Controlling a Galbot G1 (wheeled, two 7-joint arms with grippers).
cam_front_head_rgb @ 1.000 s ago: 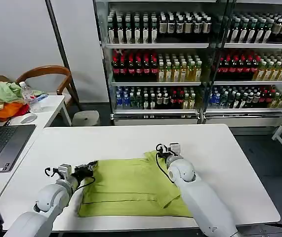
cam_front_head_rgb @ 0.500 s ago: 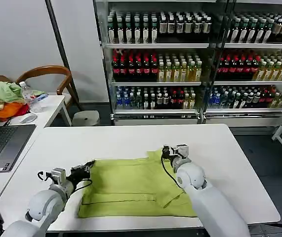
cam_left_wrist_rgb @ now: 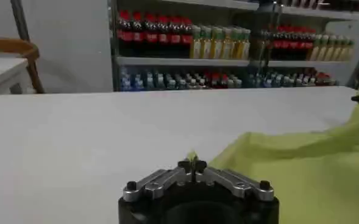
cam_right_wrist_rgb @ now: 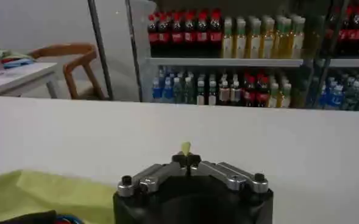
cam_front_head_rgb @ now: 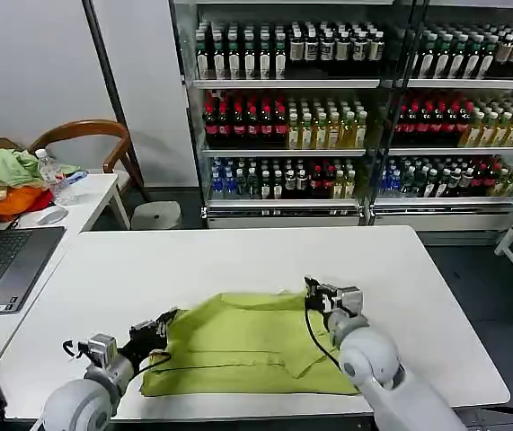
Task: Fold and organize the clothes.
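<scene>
The lime T-shirt [cam_front_head_rgb: 247, 350] is lying on the white worktop [cam_front_head_rgb: 238, 260] toward its near edge, already narrowed into a roughly rectangular shape with what looks like a sleeve or side flap turned in over the body, so the first folds are judged done. Its far edge is lifting off the surface rather than lying flat. The left pincer [cam_front_head_rgb: 155, 330] is gripping the shirt's far corner on the left side; in the left wrist view the left pincer [cam_left_wrist_rgb: 192, 165] is pinched tight with a sliver of yellow-green cloth between its tips. The right pincer [cam_front_head_rgb: 321, 293] is holding the far corner on the right side, and in the right wrist view the right pincer [cam_right_wrist_rgb: 186, 159] is likewise clamped on a small tuft of fabric. Judging from this, a lengthwise fold toward the near edge is under way; laying that edge down, smoothing it, and any final fold and tidy placement remain.
</scene>
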